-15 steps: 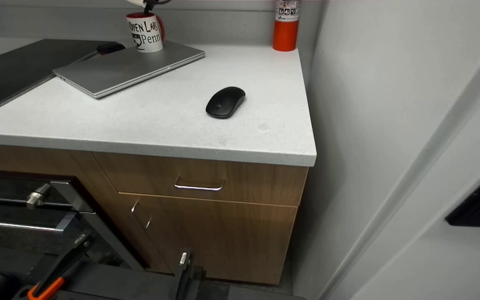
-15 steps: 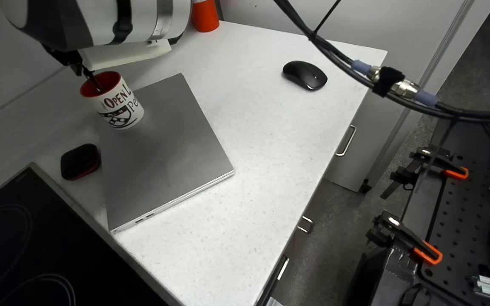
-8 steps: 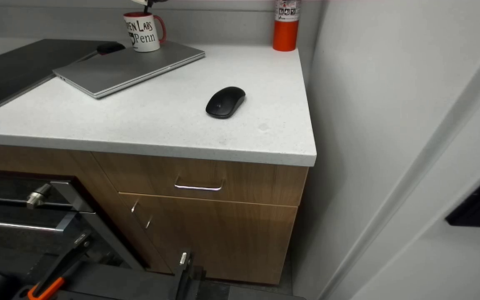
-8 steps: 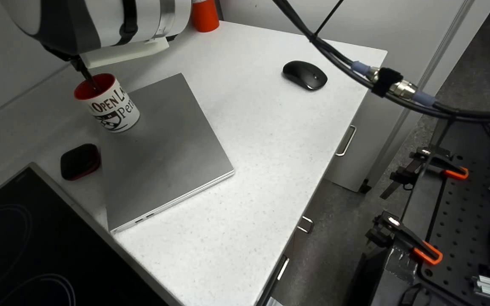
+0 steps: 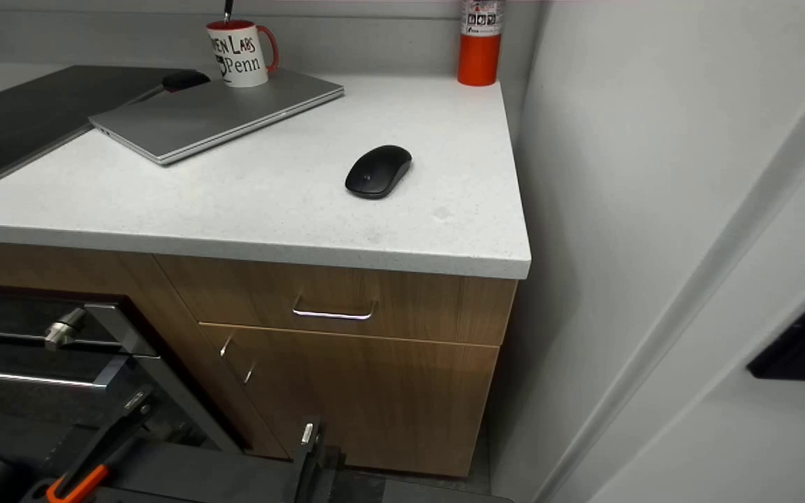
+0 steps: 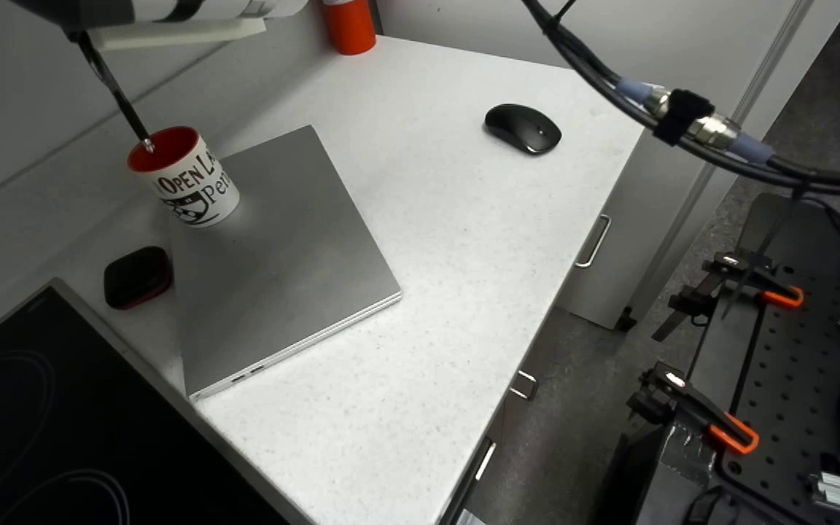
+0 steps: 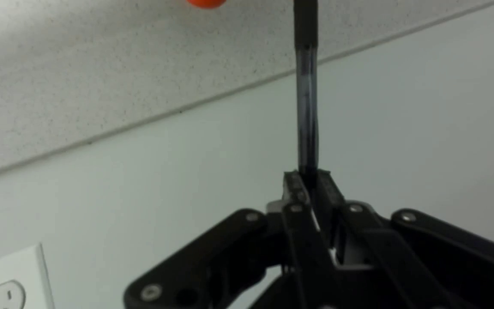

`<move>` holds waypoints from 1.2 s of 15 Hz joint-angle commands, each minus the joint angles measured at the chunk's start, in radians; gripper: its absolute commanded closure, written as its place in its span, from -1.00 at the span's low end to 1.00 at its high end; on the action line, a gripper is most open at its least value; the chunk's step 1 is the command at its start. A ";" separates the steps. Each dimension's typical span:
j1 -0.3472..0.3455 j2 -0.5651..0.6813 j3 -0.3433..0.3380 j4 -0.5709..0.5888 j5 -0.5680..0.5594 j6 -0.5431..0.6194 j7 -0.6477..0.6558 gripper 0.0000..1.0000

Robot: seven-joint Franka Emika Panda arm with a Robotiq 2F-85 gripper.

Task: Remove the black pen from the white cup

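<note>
The white cup with red and dark lettering stands upright on the laptop in both exterior views. My gripper is shut on the upper end of the black pen, seen in the wrist view. In an exterior view the pen hangs tilted below the arm, its tip at the cup's red mouth. Its lower end also shows at the cup's rim. I cannot tell whether the tip is just inside or just above the rim. The gripper is out of one exterior view and mostly hidden in the remaining one.
The closed grey laptop lies under the cup. A black mouse, a red and white cylinder, a small dark case and a black cooktop are around. The wall is close behind; the wrist view shows an outlet.
The arm has risen, drawing the pen up so that most of its length shows. The cup shifted and turned slightly at first, then stayed put on the laptop.
</note>
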 commanded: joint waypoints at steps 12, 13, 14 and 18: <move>0.399 -0.100 -0.731 -0.277 -0.180 -0.461 0.269 1.00; 0.307 -0.116 -0.631 -0.271 -0.292 -0.499 0.360 0.75; 0.294 -0.114 -0.610 -0.260 -0.310 -0.538 0.387 0.47; 0.201 -0.123 -0.493 -0.239 -0.355 -0.600 0.469 -0.19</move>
